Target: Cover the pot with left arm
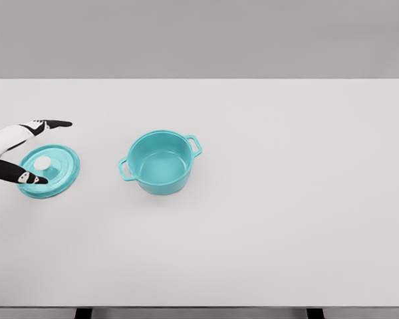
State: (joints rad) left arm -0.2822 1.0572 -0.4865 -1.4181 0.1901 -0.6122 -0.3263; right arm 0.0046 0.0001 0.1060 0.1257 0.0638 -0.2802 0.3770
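Note:
A teal pot with two side handles stands uncovered on the white table, left of the middle. Its teal lid with a white knob lies flat on the table at the far left, apart from the pot. My left hand comes in from the left edge and hovers at the lid. One finger points out beyond the lid's far rim, and the thumb lies over its near side. The fingers are spread, with the knob between them, and they do not close on it.
The white table runs wide to the right of the pot. Its front edge runs along the bottom of the view, with dark legs below it.

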